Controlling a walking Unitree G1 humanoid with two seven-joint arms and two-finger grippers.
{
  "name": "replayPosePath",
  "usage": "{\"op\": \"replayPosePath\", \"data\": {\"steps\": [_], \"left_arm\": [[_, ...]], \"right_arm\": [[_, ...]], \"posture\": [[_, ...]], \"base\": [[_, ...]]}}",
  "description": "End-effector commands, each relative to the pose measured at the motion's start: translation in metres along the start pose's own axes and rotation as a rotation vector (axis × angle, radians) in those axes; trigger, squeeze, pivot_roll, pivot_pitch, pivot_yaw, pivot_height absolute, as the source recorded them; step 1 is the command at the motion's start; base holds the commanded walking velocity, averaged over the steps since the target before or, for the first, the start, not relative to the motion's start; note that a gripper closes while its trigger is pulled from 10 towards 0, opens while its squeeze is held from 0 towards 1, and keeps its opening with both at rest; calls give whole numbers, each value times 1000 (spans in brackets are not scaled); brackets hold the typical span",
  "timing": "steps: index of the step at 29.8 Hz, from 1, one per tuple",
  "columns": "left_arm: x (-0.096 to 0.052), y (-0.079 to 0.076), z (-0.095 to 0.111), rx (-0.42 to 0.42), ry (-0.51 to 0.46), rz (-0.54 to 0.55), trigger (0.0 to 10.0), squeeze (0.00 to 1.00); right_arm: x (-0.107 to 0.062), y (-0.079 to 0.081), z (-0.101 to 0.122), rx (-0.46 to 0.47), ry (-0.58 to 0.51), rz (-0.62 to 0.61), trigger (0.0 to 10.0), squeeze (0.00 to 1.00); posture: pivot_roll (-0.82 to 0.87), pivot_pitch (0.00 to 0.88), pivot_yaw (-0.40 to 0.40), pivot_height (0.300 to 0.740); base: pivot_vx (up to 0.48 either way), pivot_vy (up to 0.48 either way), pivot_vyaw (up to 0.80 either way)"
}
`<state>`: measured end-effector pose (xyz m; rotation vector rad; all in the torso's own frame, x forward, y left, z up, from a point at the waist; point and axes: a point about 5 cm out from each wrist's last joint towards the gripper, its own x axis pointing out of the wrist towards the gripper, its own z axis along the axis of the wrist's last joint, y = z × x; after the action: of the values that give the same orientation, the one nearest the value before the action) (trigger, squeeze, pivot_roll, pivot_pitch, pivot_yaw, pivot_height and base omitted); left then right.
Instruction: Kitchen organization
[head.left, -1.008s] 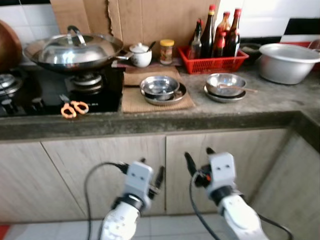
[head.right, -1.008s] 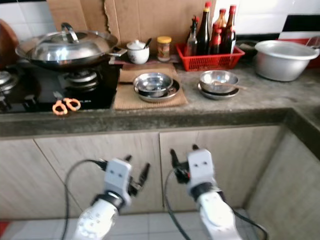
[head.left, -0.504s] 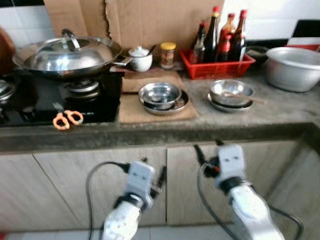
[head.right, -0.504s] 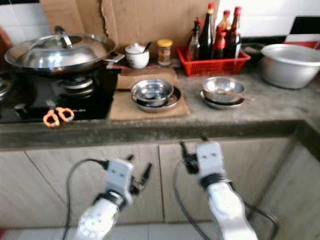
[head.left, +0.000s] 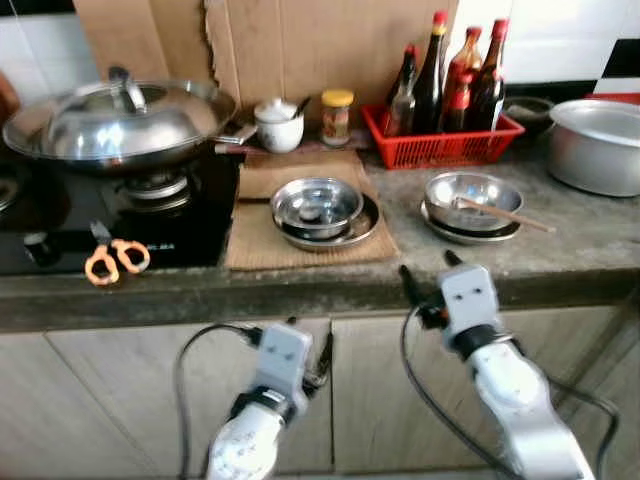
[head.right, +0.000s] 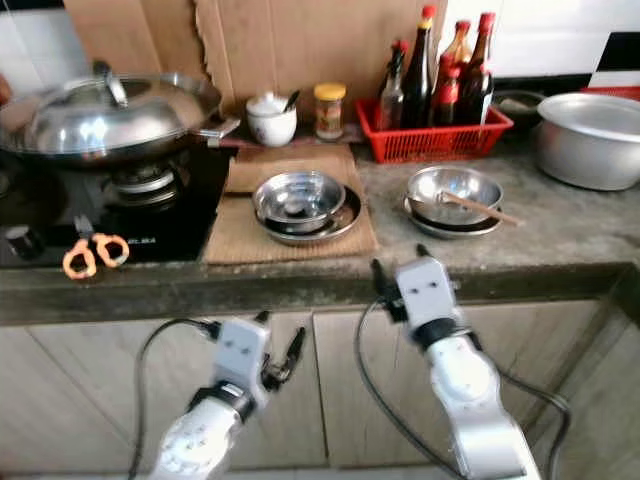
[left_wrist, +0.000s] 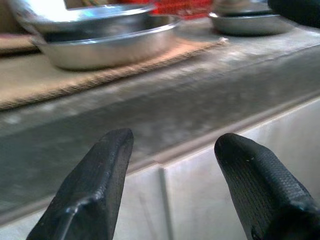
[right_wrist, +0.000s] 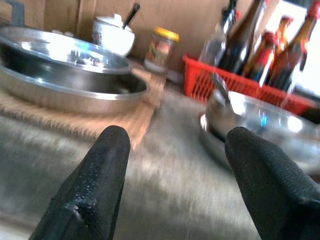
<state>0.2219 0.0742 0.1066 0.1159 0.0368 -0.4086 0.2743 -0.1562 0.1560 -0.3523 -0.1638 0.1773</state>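
The right end effector (head.left: 430, 272), fingers spread and empty, rises to the desk (head.left: 590, 240) edge at centre frame, apparently lining up on the stacked steel bowls (head.left: 317, 208) on the mat, while the left end effector (head.left: 305, 345), also open, waits below.

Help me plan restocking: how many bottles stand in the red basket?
6, maybe more hidden: in the red basket, a clear glass bottle, a tall dark bottle, a small dark bottle, an amber bottle, a small red-capped bottle, a right-end bottle.
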Motion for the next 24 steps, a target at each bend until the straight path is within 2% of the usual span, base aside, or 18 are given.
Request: {"op": "replayPosePath", "data": {"steps": [1, 8, 11, 14, 15, 16, 23, 24], "left_arm": [[-1, 8, -1, 13, 5, 17, 10000, 0], [0, 6, 0, 10, 2, 12, 10000, 0], [0, 4, 4, 17, -21, -1, 10000, 0], [-1, 3, 4, 6, -24, -4, 10000, 0], [-1, 2, 5, -5, -27, -6, 10000, 0], [-1, 2, 5, -5, -27, -6, 10000, 0], [-3, -1, 9, -19, -39, 2, 10000, 0], [-3, -1, 9, -19, -38, 2, 10000, 0]], "right_arm": [[6, 9, 10, -14, -57, 44, 10000, 0], [22, 5, 21, -130, -127, 107, 10000, 0], [38, 2, 30, -276, -184, 152, 10000, 0], [40, 0, 31, -303, -187, 156, 10000, 0], [45, -1, 32, -355, -197, 168, 10000, 0], [45, -1, 32, -355, -197, 168, 10000, 0], [64, -8, 36, -599, -244, 285, 10000, 0], [66, -8, 36, -605, -242, 286, 10000, 0]], "posture": [[115, 0, -21, 740], [113, 0, -27, 740], [115, 0, -32, 740], [119, 0, -37, 740], [122, 0, -37, 740], [122, 0, -37, 740], [129, 24, -65, 740], [129, 24, -65, 740]], "base": [[0, 0, 0], [0, 0, 0], [0, 0, 0], [0, 0, 0], [0, 0, 0], [0, 0, 0], [0, 0, 0], [0, 0, 0]]}}
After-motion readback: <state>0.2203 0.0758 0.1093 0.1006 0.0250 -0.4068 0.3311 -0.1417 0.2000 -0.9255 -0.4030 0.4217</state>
